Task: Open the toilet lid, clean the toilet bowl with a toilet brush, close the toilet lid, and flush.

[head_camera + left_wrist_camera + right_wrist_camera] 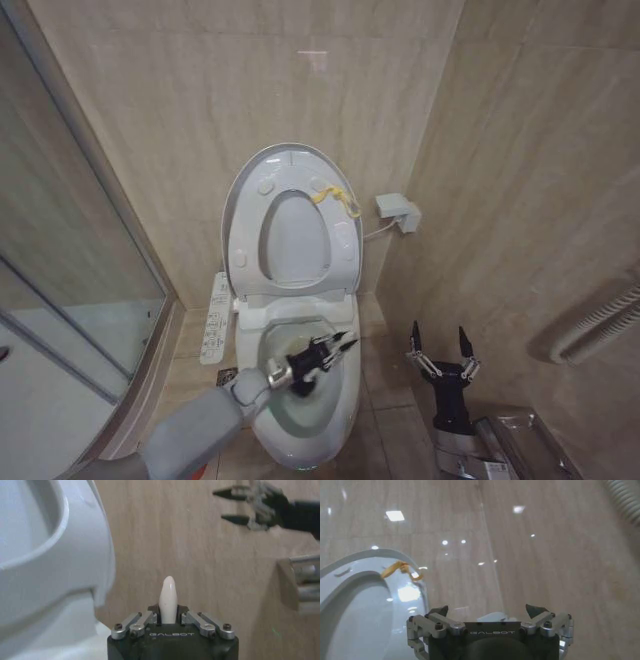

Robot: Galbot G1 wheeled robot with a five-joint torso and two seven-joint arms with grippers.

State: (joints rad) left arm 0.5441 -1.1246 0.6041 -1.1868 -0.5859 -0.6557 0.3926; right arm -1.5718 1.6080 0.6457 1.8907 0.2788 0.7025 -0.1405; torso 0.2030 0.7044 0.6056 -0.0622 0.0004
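Now scrubbing — my left end effector (340, 347) clamps the toilet brush (168, 599) over the toilet bowl (300, 440); toilet lid (292, 165) up; right end effector (441, 343) open, idle. Next — I'd judge sweeping strokes.

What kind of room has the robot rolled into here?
A small tiled bathroom, most likely. A toilet bowl with its toilet lid raised stands against the wall, a glass shower enclosure lies to the left, and the left gripper holds a toilet brush.

Left pincer (335, 348) over the toilet bowl (345, 412) — right pincer (441, 343) beside it
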